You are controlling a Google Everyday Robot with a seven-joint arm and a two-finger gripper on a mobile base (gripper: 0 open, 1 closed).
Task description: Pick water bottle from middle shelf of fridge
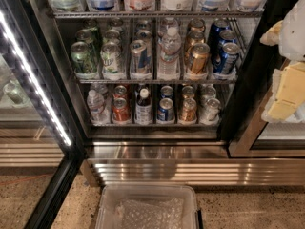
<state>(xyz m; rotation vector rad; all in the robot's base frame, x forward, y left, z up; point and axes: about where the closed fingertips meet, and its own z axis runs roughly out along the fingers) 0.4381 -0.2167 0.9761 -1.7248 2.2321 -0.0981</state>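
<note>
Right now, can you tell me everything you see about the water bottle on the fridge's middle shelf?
The water bottle is clear ribbed plastic with a white cap and a pale label. It stands upright at the front of the middle shelf, between a blue-and-silver can on its left and a gold can on its right, taller than both. The gripper is far off at the view's right edge, not touching it.

Matt plastic end effector (pixel 285 87) at right
</note>
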